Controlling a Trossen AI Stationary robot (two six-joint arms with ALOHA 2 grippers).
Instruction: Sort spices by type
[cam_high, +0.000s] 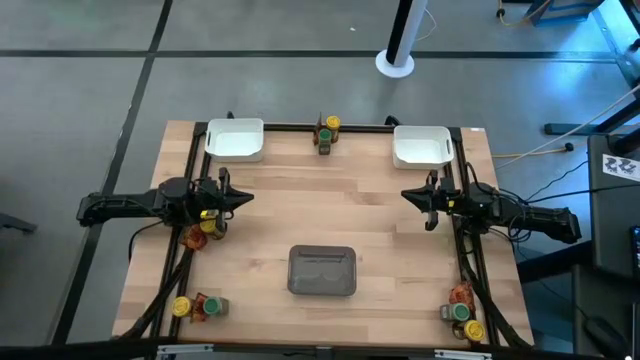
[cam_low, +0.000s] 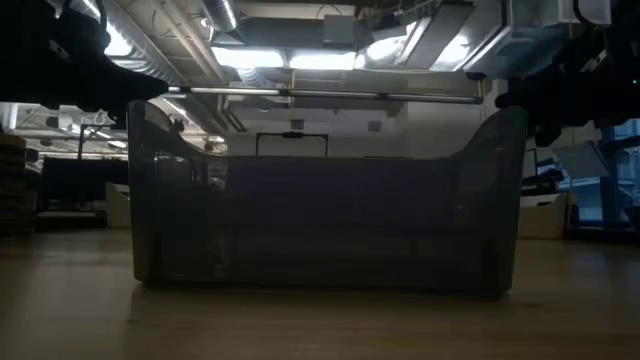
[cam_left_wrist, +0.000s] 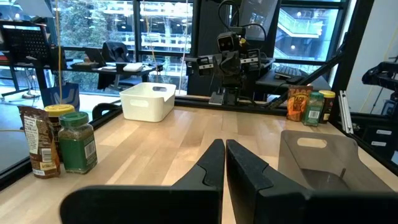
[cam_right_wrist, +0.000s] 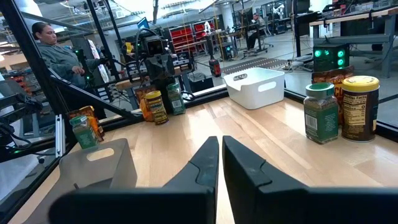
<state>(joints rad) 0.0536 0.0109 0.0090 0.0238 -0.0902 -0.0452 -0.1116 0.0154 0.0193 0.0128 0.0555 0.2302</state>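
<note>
High view: 2 white trays (cam_high: 235, 139) and grey tray (cam_high: 322, 270) hold nothing; both grippers closed, empty-handed.

Two white trays (cam_high: 235, 140), one grey tray (cam_high: 322, 271), four yellow-lidded jars (cam_high: 181, 307), four green-lidded jars (cam_high: 460, 313), four reddish packets (cam_high: 196, 238)

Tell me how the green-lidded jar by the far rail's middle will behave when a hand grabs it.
The green-lidded jar looks rigid with smooth walls, so it may slip under a light pinch. It stands upright and taller than wide, so a sideways nudge could tip it, then roll it. It is crowded against the yellow-lidded jar, which would probably shift too.
</note>
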